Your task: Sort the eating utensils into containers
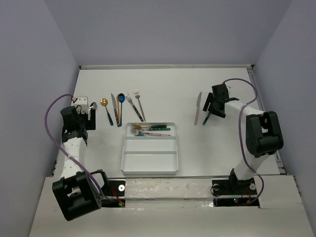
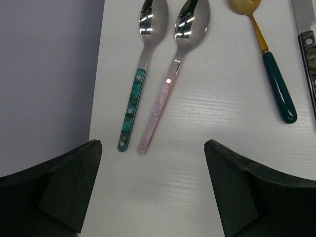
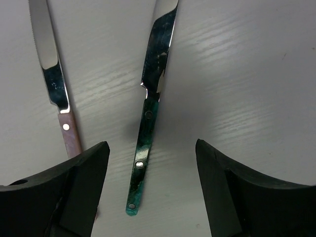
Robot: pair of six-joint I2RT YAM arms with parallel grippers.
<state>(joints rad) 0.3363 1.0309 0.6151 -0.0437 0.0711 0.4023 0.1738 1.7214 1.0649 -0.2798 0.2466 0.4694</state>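
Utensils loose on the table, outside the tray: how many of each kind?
Spoons: 5 – silver teal-handled, silver pink-handled, gold, orange-gold, blue
Knives: 3 – left one, pink-handled, teal-handled
Forks: 2
Total: 10

The white table [image 1: 217, 153] carries a tray [image 1: 150, 161], a row of utensils [image 1: 120, 109] and two knives [image 1: 198, 108].

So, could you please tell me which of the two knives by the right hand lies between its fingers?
The teal-handled knife, centred in the gap of the open right hand; the pink-handled knife lies off to one side, outside that gap.
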